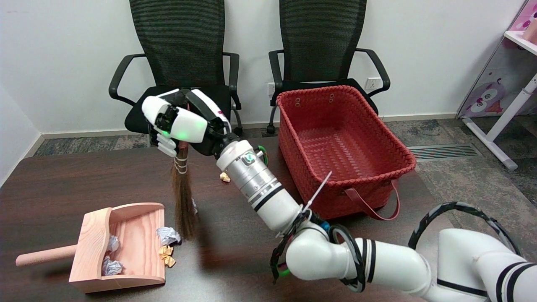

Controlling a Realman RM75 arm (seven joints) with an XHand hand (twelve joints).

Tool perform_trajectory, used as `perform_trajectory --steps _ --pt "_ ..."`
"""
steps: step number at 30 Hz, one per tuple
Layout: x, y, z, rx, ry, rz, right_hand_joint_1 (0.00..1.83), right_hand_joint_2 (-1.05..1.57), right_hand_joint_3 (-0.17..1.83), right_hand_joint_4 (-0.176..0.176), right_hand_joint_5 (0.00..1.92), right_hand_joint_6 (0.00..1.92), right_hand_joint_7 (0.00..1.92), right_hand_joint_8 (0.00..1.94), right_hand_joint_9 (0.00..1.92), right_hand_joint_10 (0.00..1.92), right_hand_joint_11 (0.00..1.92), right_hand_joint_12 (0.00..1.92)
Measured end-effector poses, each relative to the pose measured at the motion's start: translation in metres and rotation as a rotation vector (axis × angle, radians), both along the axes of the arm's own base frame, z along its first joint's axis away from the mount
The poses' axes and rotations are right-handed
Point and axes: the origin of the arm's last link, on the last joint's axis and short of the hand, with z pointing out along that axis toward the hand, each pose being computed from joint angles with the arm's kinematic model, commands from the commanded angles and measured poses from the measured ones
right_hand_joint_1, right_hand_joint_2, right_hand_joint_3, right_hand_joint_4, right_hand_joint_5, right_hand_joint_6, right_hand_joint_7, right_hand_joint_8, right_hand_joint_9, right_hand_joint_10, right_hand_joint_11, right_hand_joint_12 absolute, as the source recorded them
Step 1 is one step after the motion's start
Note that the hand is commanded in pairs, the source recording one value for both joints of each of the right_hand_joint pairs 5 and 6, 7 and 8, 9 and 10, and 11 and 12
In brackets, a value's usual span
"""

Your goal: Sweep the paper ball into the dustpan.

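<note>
Sweeping is the step in hand: your robot hand (178,121) grips the top of a small brown broom (183,197), which hangs nearly upright with its bristle tips at the mouth of the wooden dustpan (94,235). Two white paper balls (110,256) already lie inside the pan against its back wall. A white one (168,235) and a tan one (167,256) sit right at the pan's open edge, just beside the bristle tips, low and left of your hand. Judging from that, these two want a short stroke leftward, with the bristles kept down on the worktop (63,184) so they don't ride over the paper.

One more tan paper ball (225,177) lies well apart from the pan, just under your forearm. You would need to bring the broom back behind it, on its right, before pushing it towards the pan.
</note>
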Motion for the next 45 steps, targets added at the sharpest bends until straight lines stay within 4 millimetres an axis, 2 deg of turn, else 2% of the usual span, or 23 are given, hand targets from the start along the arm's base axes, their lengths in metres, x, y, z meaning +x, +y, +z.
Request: perform_trajectory --steps 13,18,26,34,45 --pt "0.0 -0.014 -0.011 0.02 0.293 0.128 0.83 0.73 1.5 0.003 1.92 1.92 1.92 1.92 1.92 1.92 1.92 1.92" --pt "-0.002 -0.014 -0.022 0.035 0.427 0.205 0.73 0.84 1.34 0.003 1.92 1.92 1.92 1.92 1.92 1.92 1.92 1.92" --pt "-0.008 -0.018 -0.034 0.047 0.582 0.284 0.73 0.83 1.34 0.001 1.92 1.92 1.92 1.92 1.92 1.92 1.92 1.92" --pt "-0.02 -0.022 -0.043 0.079 0.649 0.288 0.75 0.76 1.4 0.001 1.92 1.92 1.92 1.92 1.92 1.92 1.92 1.92" --pt "-0.049 -0.027 -0.053 0.164 0.611 0.161 0.8 0.63 1.48 -0.002 1.92 1.92 1.92 1.92 1.92 1.92 1.91 1.91"
